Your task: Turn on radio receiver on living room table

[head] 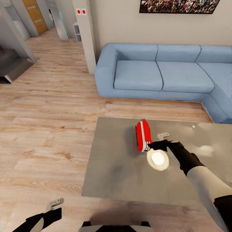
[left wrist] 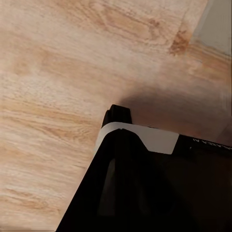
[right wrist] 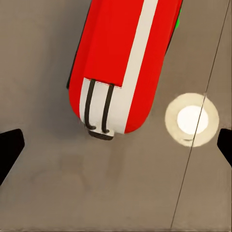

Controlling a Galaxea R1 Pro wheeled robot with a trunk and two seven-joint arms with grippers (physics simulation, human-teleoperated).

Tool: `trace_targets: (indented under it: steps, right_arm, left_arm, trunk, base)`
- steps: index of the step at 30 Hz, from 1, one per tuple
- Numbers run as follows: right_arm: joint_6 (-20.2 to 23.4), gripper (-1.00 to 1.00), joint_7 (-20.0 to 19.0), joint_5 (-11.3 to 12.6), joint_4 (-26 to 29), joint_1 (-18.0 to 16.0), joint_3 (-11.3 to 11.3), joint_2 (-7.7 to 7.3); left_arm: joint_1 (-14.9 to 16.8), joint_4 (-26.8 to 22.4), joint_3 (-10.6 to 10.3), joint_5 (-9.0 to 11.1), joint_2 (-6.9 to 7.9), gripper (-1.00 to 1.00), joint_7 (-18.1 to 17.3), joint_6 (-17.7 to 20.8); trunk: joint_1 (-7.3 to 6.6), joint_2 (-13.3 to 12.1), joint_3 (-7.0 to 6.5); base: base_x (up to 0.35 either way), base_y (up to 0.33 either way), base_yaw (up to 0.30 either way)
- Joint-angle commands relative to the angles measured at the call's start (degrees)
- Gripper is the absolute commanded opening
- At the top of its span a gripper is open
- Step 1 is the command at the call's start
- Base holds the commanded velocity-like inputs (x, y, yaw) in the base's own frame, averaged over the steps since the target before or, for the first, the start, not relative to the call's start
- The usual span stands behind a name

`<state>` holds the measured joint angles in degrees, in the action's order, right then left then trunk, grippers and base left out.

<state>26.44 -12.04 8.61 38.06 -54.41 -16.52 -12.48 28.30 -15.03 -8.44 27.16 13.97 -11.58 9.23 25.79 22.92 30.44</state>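
The red radio (head: 143,135) stands near the middle of the grey table (head: 112,167), before the blue sofa (head: 161,71). The right claw (head: 157,146), spread wide, hovers just beside it. The left claw's (head: 51,211) state cannot be told.

Red, white-striped radio receiver (head: 143,135); glossy grey table (head: 112,167); light-blue sofa (head: 161,72).

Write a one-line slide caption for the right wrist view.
Open right gripper hovering just short of the red radio receiver on the glossy grey table.
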Motion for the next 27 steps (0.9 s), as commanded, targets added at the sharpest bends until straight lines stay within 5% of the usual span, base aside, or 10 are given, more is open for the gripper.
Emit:
trace_targets:
  steps: [1,17,27]
  right_arm:
    - [0.0,1.00,0.0,0.0,0.0,0.0,0.0,0.00]
    - [0.0,1.00,0.0,0.0,0.0,0.0,0.0,0.00]
    - [-0.3,1.00,0.0,0.0,-3.0,0.0,0.0,0.00]
  left_arm:
    - [0.0,0.0,0.0,0.0,0.00,-1.00,0.0,0.0]
    - [0.0,0.0,0.0,0.0,0.15,-1.00,0.1,0.0]
    - [0.0,2.4,-0.1,0.0,2.31,-1.00,0.7,-2.4]
  trunk:
    - [0.00,0.0,0.00]
    - [0.00,0.0,0.00]
    - [0.00,0.0,0.00]
  base:
    - [-0.311,0.000,0.000]
    - [-0.230,0.000,0.000]
    - [-0.318,0.000,0.000]
